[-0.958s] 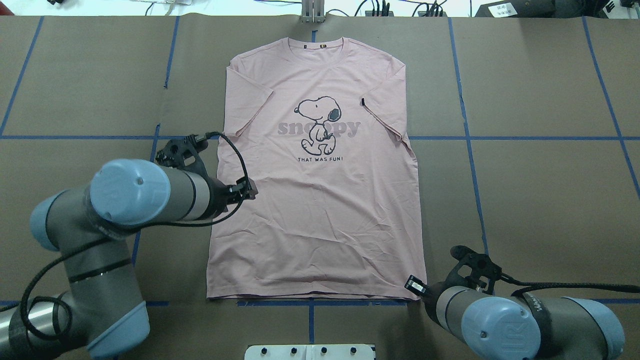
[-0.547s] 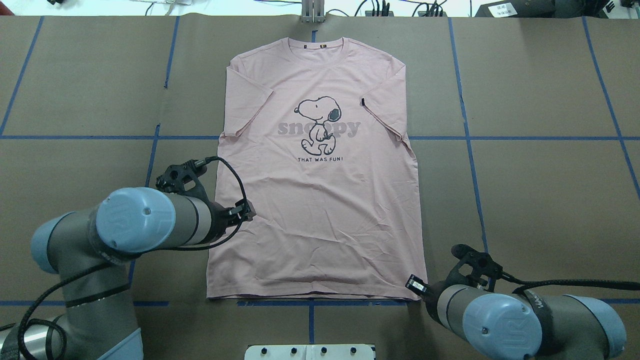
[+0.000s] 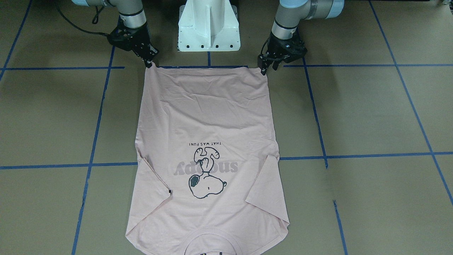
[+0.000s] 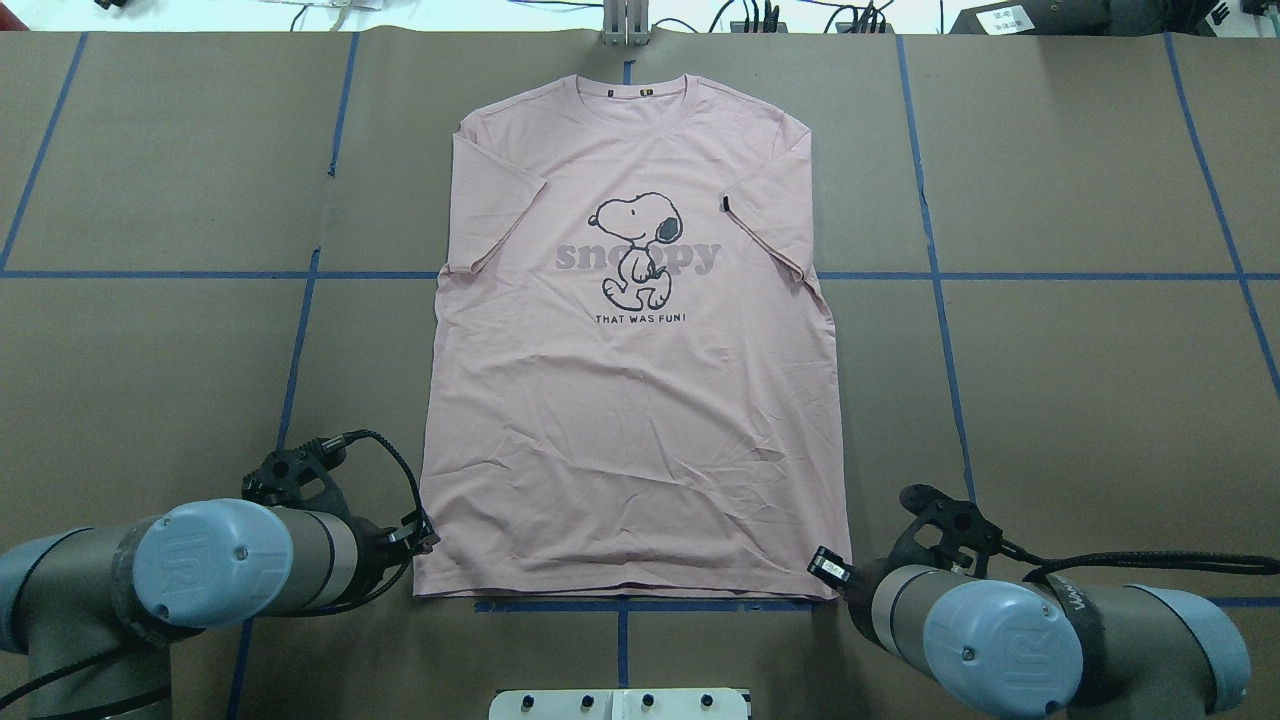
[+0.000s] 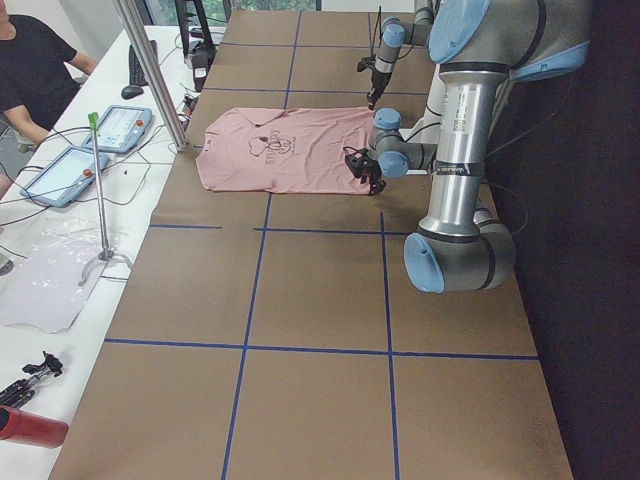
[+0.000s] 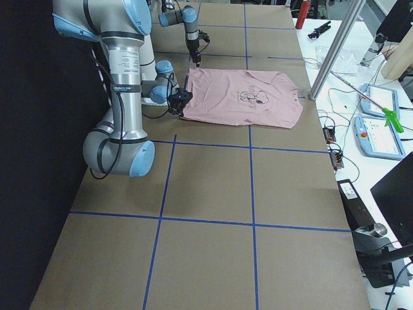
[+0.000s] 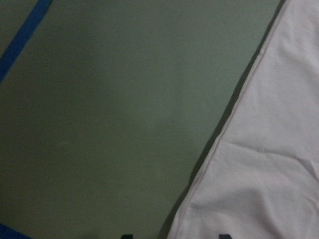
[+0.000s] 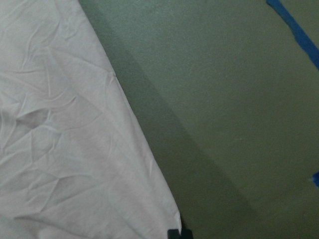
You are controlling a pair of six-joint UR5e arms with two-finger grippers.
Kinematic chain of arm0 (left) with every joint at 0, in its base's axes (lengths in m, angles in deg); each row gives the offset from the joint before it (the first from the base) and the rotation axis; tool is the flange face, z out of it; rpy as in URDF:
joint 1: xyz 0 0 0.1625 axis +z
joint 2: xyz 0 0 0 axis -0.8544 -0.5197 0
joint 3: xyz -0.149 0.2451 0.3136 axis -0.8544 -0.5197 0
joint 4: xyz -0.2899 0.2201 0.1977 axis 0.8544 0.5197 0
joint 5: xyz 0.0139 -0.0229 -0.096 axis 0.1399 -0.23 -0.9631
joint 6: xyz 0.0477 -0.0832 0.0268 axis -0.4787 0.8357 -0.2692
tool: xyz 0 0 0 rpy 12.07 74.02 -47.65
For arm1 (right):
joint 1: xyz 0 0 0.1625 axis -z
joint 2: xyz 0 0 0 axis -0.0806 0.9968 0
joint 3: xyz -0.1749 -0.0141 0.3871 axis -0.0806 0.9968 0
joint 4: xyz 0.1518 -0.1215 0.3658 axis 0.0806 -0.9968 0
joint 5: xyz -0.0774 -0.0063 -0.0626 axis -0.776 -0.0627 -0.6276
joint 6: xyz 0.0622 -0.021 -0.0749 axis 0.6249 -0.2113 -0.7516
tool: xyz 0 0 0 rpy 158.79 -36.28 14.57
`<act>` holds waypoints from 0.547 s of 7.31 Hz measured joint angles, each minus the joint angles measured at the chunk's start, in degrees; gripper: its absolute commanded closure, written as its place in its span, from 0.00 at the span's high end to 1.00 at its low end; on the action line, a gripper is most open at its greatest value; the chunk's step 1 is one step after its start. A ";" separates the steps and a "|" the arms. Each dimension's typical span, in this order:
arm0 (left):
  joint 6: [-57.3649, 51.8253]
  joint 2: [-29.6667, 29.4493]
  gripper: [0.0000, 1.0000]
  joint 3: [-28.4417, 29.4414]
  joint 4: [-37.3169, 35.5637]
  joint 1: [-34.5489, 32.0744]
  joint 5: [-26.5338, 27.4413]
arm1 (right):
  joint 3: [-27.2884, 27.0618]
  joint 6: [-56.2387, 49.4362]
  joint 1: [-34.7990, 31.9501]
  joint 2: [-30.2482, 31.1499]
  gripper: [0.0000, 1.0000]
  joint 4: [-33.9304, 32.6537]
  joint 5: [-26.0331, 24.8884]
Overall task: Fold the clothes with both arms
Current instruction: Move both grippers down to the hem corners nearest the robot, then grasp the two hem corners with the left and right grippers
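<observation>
Sliding back along the shirt's left edge, the left gripper [image 4: 425, 545] is now sitting at the near left corner of the hem, where a second ago it was hanging beside the middle of that edge. The right gripper [image 4: 828, 568] is keeping its place at the near right hem corner.

The pale pink T-shirt [image 4: 630, 400] is lying flat and face up on the brown paper-covered table [image 4: 1080, 380]. Its ribbed collar is pointing to the far side and its hem is running along a blue tape line [image 4: 620, 606] near the white pedestal base [image 3: 208, 28]. Both short sleeves are lying folded in over the chest, and the cartoon dog [image 4: 640, 250] is showing between them.

In the left wrist view the left gripper's fingertips [image 7: 127, 236] are standing apart, so its jaws are spread. The shirt's side edge is running down between them, and nothing is being held.

In the right wrist view the right gripper's fingertips [image 8: 179, 234] are showing drawn together right at the tip of the hem corner, pinching the cloth there. The fabric around that corner is lying wrinkled but flat on the paper.
</observation>
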 measured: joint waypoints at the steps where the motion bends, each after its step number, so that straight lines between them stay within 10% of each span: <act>1: 0.05 0.08 0.61 0.05 -0.02 0.82 0.04 | -0.03 0.00 0.00 -0.04 0.00 0.00 0.00; 4: 0.09 -0.66 0.53 0.36 -0.10 1.70 0.07 | 0.00 0.00 0.00 -0.05 0.00 0.07 0.06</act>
